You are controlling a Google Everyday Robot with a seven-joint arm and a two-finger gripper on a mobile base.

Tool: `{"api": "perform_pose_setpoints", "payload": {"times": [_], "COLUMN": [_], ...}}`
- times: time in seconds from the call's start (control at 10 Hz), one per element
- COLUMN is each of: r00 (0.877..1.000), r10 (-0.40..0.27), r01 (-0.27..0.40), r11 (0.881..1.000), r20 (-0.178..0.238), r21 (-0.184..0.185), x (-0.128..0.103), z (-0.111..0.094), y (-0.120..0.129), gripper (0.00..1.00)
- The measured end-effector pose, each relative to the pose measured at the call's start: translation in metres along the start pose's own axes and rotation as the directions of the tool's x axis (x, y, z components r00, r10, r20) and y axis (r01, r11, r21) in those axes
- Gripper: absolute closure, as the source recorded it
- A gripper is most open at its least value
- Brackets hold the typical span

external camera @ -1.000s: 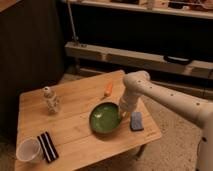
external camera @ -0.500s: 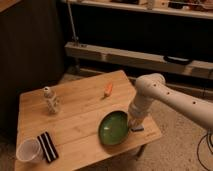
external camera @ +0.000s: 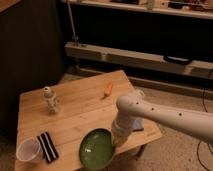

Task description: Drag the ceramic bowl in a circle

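Observation:
The ceramic bowl (external camera: pixel 97 148) is round, shallow and glossy green with a darker rim. It is held up over the front edge of the wooden table (external camera: pixel 80 114), right of the middle. My gripper (external camera: pixel 118 137) reaches down from the white arm (external camera: pixel 150 114) and meets the bowl's right rim. The wrist hides the contact.
A translucent plastic cup (external camera: pixel 27 150) and a black striped packet (external camera: pixel 47 146) sit at the front left. A small pale bottle (external camera: pixel 50 100) stands at the left. An orange item (external camera: pixel 108 89) lies at the back. A blue sponge (external camera: pixel 137 124) lies behind the arm. Low shelves stand behind the table.
The bowl has moved through the air from over the table's right middle toward the front edge and leftward. The arm and gripper moved with it.

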Motion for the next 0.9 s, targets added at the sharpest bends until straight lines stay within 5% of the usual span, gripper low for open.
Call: {"api": "perform_pose_setpoints", "payload": {"times": [0.2,0.9], "r00": [1.000,0.999], "r10": [-0.001,0.040], "r01": [0.001,-0.040], "r11": [1.000,0.999], "r20": [-0.004,-0.011], "r21": [0.010,0.031], "x": [0.013,0.148], "z": [0.001,0.005], "y": [-0.021,-0.092], "gripper": [1.00,1.00]}}
